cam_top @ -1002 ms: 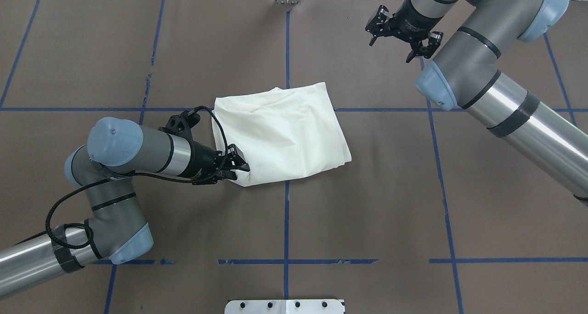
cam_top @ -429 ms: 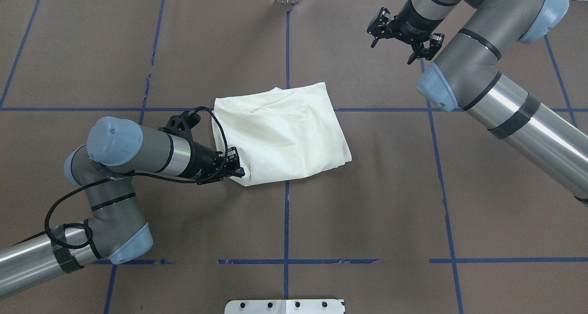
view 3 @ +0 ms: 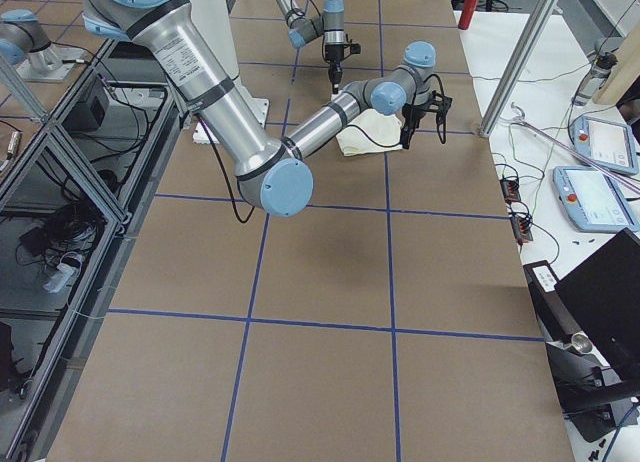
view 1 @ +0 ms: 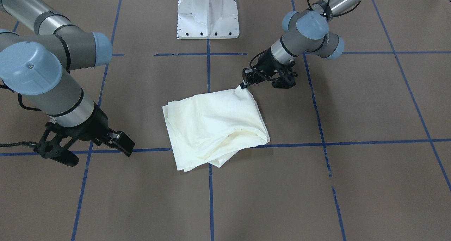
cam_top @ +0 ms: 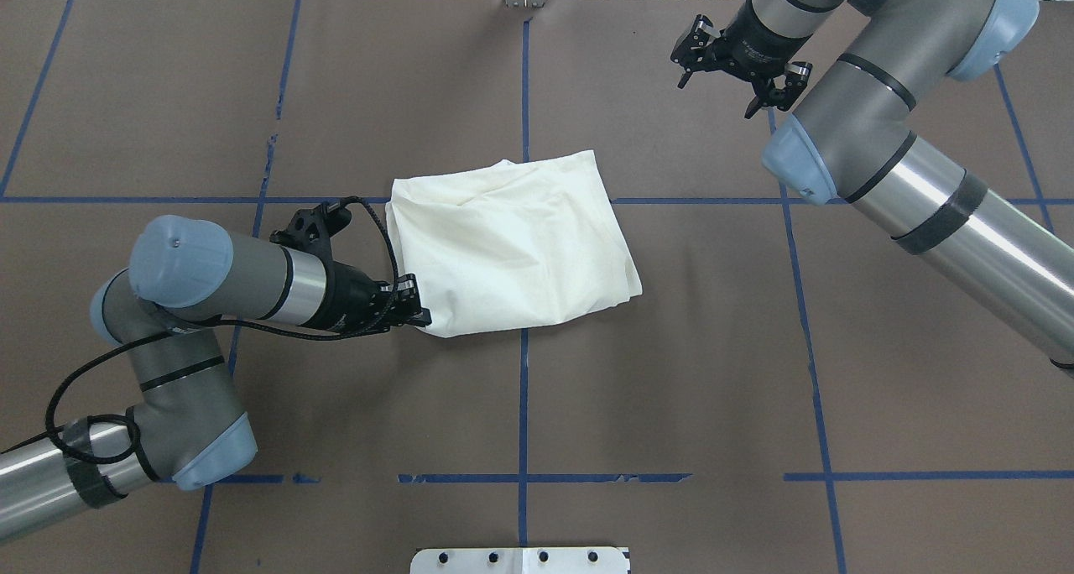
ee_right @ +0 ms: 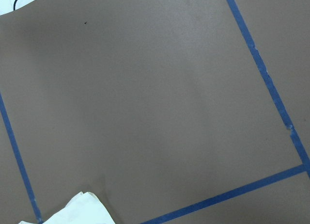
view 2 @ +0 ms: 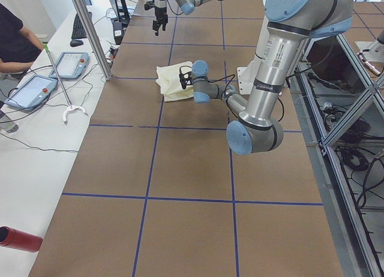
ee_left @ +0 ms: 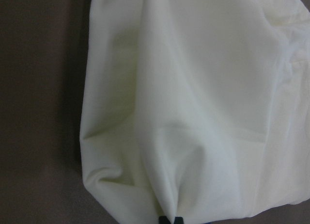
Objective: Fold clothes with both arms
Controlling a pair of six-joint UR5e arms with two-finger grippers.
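The cream shirt (cam_top: 512, 242) lies folded into a rough square at the table's middle, plain side up, no print showing. My left gripper (cam_top: 417, 311) is low at the shirt's near-left corner, shut on the shirt's edge. In the front-facing view that corner rises in a small peak to the left gripper (view 1: 243, 85). The left wrist view is filled with shirt (ee_left: 193, 103), its creases running down to the closed tips. My right gripper (cam_top: 735, 77) hangs open and empty over bare table, far right of the shirt (view 1: 215, 128). One shirt corner (ee_right: 80, 212) shows in the right wrist view.
Blue tape lines (cam_top: 523, 79) divide the brown table cover. The white pedestal base (view 1: 208, 13) stands at the robot's edge. Beside the table's far side is a white bench with tablets (view 2: 72, 64) and a seated person (view 2: 15, 40). A red cylinder (view 2: 18, 238) lies there too.
My left forearm has drawn back a little toward the left, the gripper still at the shirt's corner edge. The shirt's outline hardly shifted. The right arm barely moved.
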